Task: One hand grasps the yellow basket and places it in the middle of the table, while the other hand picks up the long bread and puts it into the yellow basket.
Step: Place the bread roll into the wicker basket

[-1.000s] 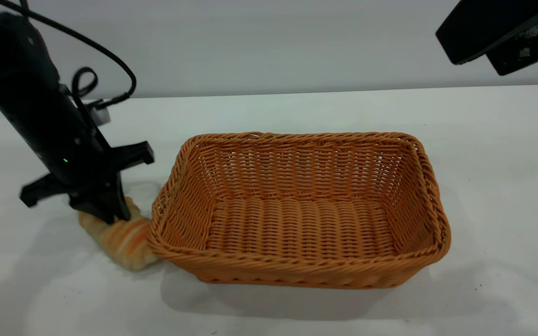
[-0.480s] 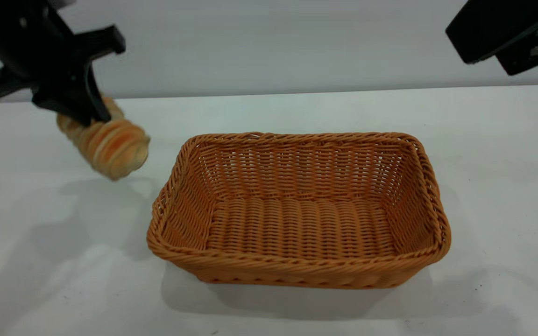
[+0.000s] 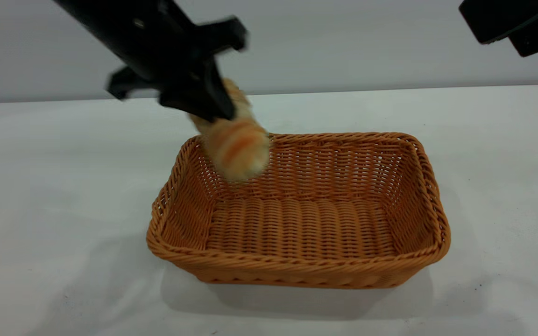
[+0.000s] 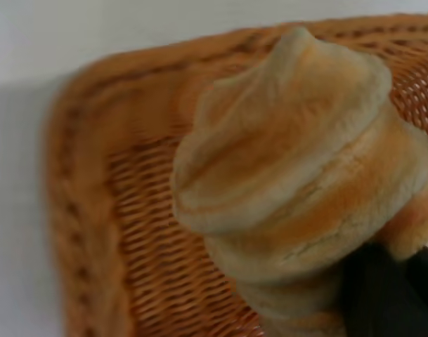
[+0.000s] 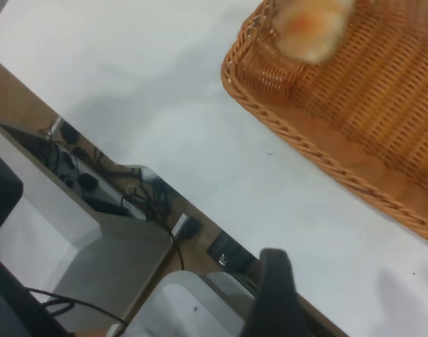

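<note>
Currently: long bread [image 3: 237, 148] clamped near upper end by left gripper [image 3: 213, 109], hanging above rear-left corner of yellow basket [image 3: 297, 268] on table [image 3: 54, 186]. Likely light, soft, crushable; gentle mid-body pinch advised. Right gripper [image 3: 514, 23] parked high, fingers wide open.

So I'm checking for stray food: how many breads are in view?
1. The bread hangs in the left tool, above the basket at its far left corner. None lies on the table.

Woven wicker yellow basket [image 3: 418, 196] — matt white table [image 3: 63, 186]
</note>
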`<state>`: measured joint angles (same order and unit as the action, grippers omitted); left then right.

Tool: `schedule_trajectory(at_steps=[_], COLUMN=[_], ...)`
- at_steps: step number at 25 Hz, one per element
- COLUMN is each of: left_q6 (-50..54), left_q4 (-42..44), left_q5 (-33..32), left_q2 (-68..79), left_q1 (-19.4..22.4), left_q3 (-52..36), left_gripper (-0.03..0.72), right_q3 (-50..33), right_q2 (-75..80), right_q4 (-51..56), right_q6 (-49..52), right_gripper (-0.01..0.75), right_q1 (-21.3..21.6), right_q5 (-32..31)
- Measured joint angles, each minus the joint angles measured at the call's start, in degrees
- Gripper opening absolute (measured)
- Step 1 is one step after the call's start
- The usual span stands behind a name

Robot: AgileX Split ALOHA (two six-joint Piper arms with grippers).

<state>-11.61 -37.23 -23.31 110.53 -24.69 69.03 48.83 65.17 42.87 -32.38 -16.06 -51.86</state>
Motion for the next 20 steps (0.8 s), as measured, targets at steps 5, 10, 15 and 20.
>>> schedule_trajectory(at_steps=[5,10,15,20], left_q6=[-6.43,-8.75,-11.89,-16.52], left_q4=[-2.21,-2.43,-2.47,-2.42], left_q5=[1.32,4.47,9.20,9.58], left_q2=[4.34,5.76,5.76,2.82], left_q1=[-3.61,-4.34,-4.34,-4.00], left_q3=[0.00,0.00,0.00,0.00], left_gripper=[0.059,0.185,0.420,0.530], right_q3=[0.00,0.00,0.00,0.00], right_q2=[-1.73,-3.81,-6.08,-8.22], right_q4=[0.00,-0.12,-3.03,-6.79], right_q6=[-0.06,-0.13,0.54,1.91], right_gripper=[0.586,0.586,0.586,0.586], right_q1=[0.00,0.00,0.00,0.00], right_q5=[-0.58,-0.90,-1.34,-2.23])
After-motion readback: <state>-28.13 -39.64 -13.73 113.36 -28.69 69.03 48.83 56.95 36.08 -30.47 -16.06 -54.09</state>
